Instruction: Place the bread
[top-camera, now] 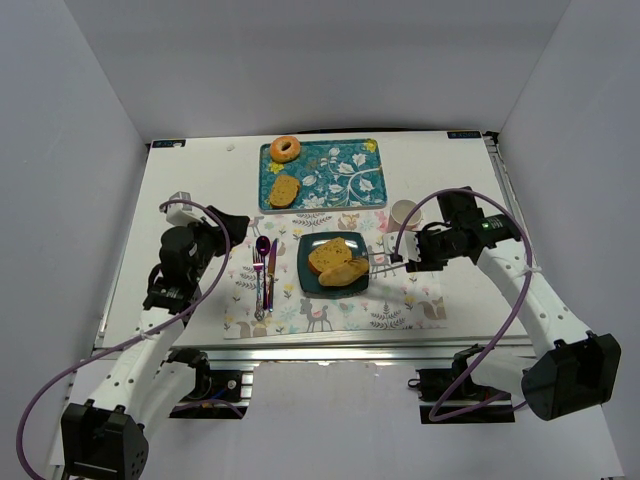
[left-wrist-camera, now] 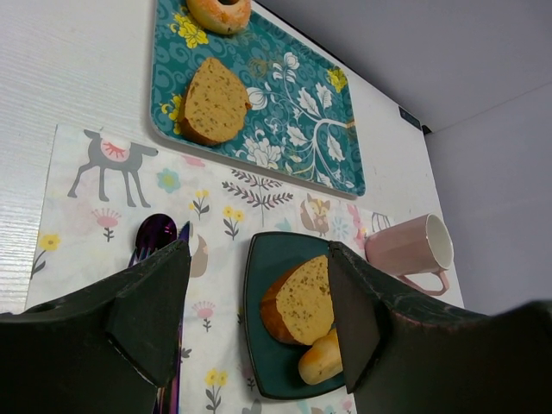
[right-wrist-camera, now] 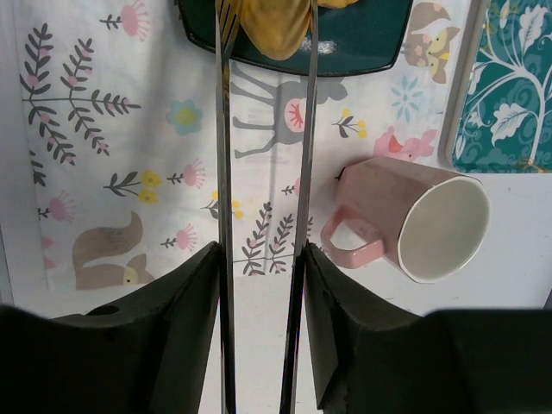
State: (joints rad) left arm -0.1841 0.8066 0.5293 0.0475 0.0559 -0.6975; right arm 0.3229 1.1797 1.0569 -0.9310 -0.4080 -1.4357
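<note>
A dark teal square plate (top-camera: 305,278) on the placemat holds a bread slice (top-camera: 328,254) and a bread roll (top-camera: 346,272). My right gripper (top-camera: 410,258) is shut on metal tongs (top-camera: 385,265). In the right wrist view the tongs (right-wrist-camera: 222,172) run up between my fingers, and their tips straddle a yellow bread piece (right-wrist-camera: 276,26) on the plate (right-wrist-camera: 371,43). My left gripper (top-camera: 225,228) is open and empty, left of the plate. Its wrist view shows the slice (left-wrist-camera: 302,302) and roll (left-wrist-camera: 321,358) between its jaws, further off.
A teal floral tray (top-camera: 345,175) at the back holds a doughnut (top-camera: 286,149) and another bread slice (top-camera: 284,190). A pink mug (top-camera: 404,212) stands upright right of the plate. A spoon, fork and knife (top-camera: 264,275) lie left of the plate.
</note>
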